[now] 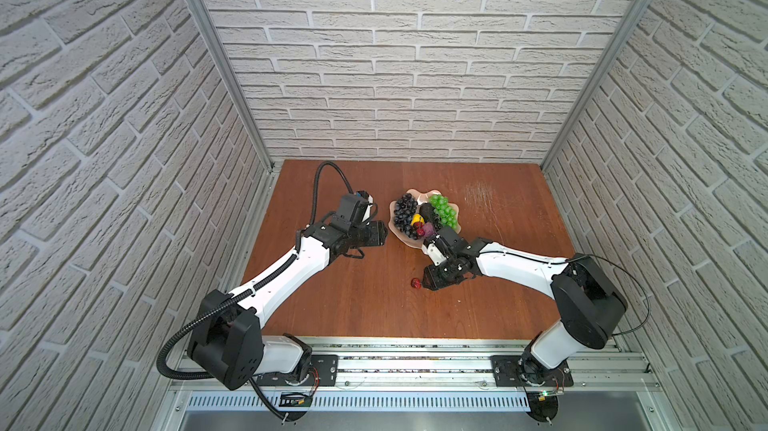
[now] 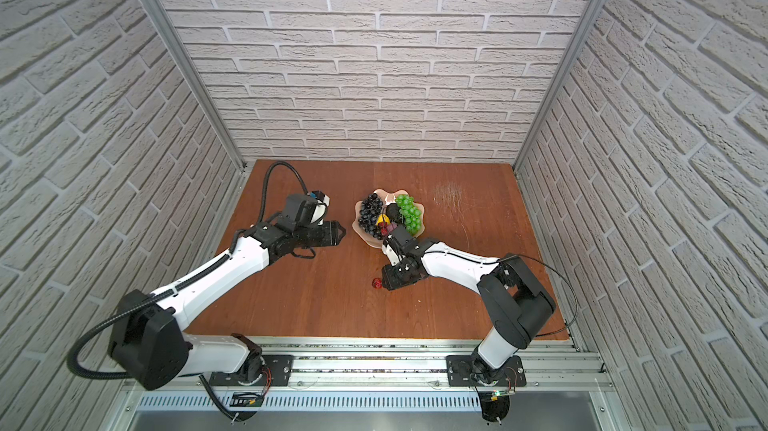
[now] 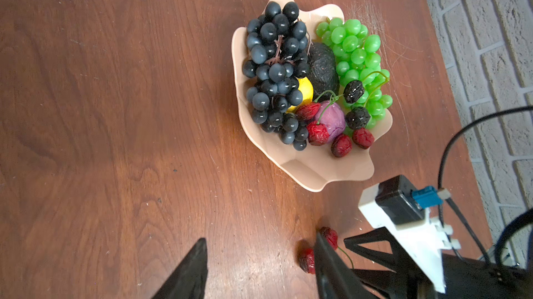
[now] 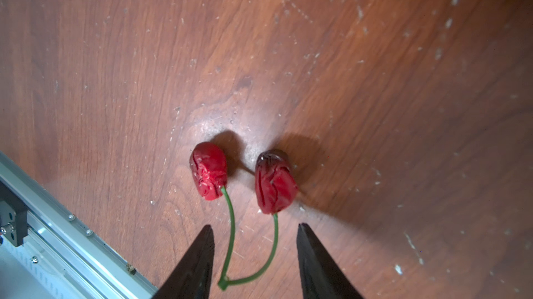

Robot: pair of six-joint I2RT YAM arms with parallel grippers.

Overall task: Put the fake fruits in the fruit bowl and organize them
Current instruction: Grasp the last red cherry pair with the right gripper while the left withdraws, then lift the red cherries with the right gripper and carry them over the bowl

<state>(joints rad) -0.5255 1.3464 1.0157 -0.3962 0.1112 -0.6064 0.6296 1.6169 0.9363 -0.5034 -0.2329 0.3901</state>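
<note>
Lighting: bright, even, from above. Top views: sharp for you, brick walls bowed at edges. Right wrist view: soft, corners smeared; red cherries cast short shadows; pale glare on counter.

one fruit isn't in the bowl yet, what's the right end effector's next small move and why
Probably close the right end effector on the green stems of the red cherry pair. Its open fingers straddle those stems, and the pair lies on the table, outside the fruit bowl.
</note>
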